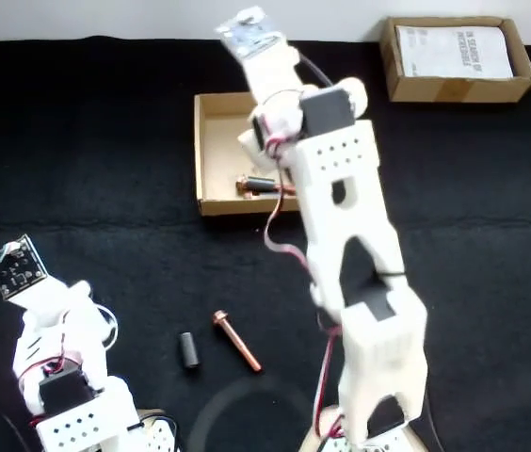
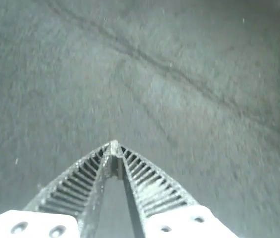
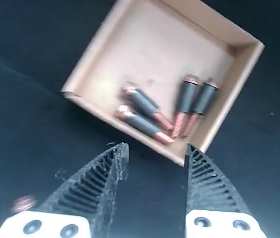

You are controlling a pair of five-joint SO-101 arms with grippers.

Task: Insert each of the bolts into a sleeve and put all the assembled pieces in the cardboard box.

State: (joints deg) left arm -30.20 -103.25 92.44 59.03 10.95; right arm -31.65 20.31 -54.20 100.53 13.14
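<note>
Four assembled pieces (image 3: 142, 103) already lie in the cardboard box (image 3: 88, 59), the right hand (image 3: 156, 147) hanging released and empty above it, while one bolt (image 1: 237, 343) and one sleeve (image 1: 188, 349) wait apart on the surface (image 1: 105, 141), the left hand (image 2: 114, 146) clenched on nothing.

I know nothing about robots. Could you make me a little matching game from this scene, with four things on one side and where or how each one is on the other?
Things:
1. left gripper
2. right gripper
3. loose bolt
4. assembled pieces

Places or states:
A. lying in the cardboard box
B. open
C. shut
D. on the black table, beside a dark sleeve

Pairs: 1-C, 2-B, 3-D, 4-A.
</note>
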